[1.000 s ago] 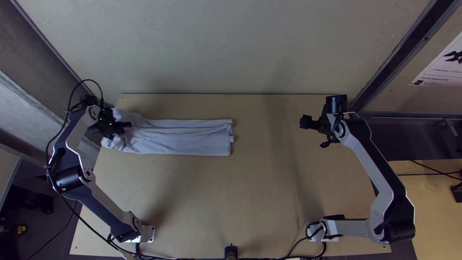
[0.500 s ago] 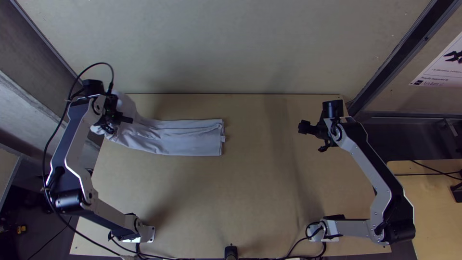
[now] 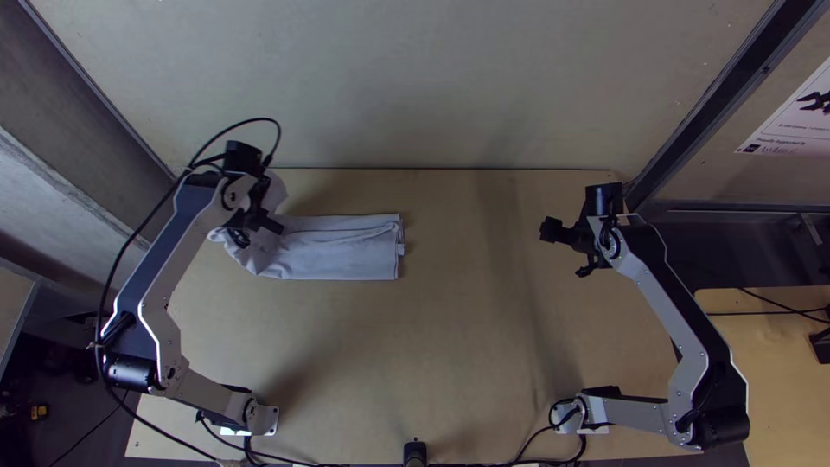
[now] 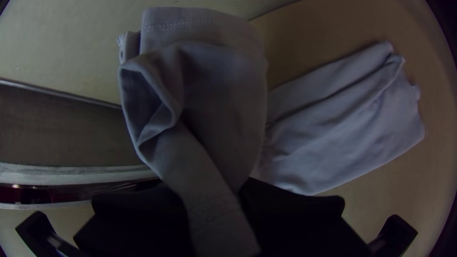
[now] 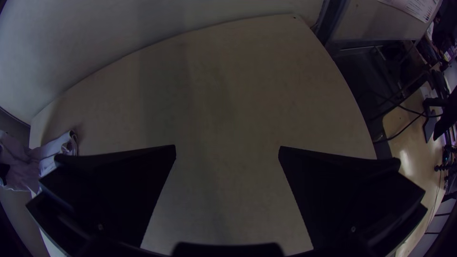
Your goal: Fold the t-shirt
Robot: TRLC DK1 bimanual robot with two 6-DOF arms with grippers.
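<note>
My left pincer (image 4: pixel 212 202) is squeezed on one end of the t-shirt (image 3: pixel 346 249), left of the middle in the top view. That end is held up, and the long folded strip lies on the table (image 3: pixel 450 346). My right pincer (image 5: pixel 227 148), over on the right, is wide apart and empty. The t-shirt looks light, soft and floppy; I'd pinch all its layers near the edge, or they may slip.
</note>
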